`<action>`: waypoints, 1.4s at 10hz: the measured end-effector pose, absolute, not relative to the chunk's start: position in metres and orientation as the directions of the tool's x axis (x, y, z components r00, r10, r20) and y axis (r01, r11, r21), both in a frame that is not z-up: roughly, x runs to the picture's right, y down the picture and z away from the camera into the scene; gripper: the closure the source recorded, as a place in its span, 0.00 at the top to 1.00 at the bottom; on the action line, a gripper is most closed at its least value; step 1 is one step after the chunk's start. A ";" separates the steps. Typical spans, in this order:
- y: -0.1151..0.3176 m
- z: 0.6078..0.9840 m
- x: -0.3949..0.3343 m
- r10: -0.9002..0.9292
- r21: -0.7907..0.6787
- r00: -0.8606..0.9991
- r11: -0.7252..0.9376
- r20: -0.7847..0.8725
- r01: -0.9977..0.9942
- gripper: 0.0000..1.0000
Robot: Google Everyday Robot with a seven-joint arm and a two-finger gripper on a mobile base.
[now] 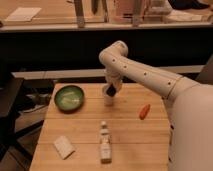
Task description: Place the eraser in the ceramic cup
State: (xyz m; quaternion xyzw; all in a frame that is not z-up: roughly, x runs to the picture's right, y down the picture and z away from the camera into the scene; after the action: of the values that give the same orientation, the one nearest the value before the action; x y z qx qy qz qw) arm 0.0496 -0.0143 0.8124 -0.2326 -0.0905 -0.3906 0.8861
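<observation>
The eraser (pixel 113 90) hangs pinched in the closed fingers of the gripper (pixel 111 92), long axis roughly upright, just over the ceramic cup (pixel 106 100). The cup's mouth lies at six o'clock, the green bowl (pixel 69 97) at nine on the surface (pixel 130 137).

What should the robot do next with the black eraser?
Probably open up and let it drop. The end effector is shut on the eraser, and seems to hang right over the mouth of the ceramic cup, so it should fall in.
</observation>
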 end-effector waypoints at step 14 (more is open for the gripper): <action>-0.015 0.816 0.042 -0.664 -0.303 0.650 0.575 0.370 0.760 0.00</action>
State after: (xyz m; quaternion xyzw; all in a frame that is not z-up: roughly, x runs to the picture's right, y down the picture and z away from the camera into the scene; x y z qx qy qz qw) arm 0.0421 -0.0151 0.8157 -0.2218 -0.1082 -0.4042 0.8807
